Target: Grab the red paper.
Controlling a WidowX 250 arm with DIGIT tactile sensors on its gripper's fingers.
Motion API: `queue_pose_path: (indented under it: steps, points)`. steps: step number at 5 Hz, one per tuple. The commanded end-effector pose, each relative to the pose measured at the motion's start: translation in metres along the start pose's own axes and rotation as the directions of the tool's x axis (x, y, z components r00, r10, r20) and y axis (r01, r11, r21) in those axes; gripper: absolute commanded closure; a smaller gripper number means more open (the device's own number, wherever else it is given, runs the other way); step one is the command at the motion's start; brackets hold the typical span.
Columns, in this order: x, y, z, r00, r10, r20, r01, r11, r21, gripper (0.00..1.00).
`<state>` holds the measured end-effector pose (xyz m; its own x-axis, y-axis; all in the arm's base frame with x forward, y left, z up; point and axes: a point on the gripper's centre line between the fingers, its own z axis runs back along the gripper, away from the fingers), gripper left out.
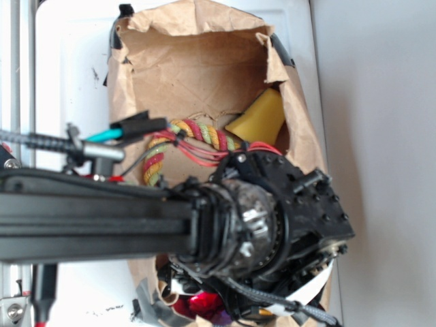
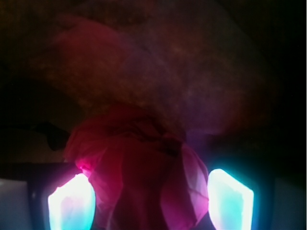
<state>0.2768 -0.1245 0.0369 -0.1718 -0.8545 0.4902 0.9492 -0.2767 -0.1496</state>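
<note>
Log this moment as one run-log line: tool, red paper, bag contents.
tool: open, fingers straddling paper | red paper: between fingers, not clamped | brown bag: also holds rope toy, yellow block

No legible text (none anywhere)

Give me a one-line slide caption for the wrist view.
Open gripper straddling the crumpled red paper, one glowing fingertip on each side.

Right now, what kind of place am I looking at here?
Probably a robot test bench, not a home. A black robot arm reaches into a brown paper bag on a white surface, among a rope toy and yellow block, its fingers straddling crumpled red paper.
</note>
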Motion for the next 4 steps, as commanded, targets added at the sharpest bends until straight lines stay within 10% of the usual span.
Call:
queue_pose_path:
  steps: [1,2,4]
  points:
    - [0.0484,-0.018,-0.0001,0.99,-0.136,0.039,0.136,0.991,-0.01,0.0]
    - [0.0489,-0.0207,0.0045,0.994,-0.111,0.011,0.11,0.993,0.038,1.0]
    - [0.0448,-0.0226,0.0097,0.995,-0.096,0.007,0.096,0.993,0.073,1.0]
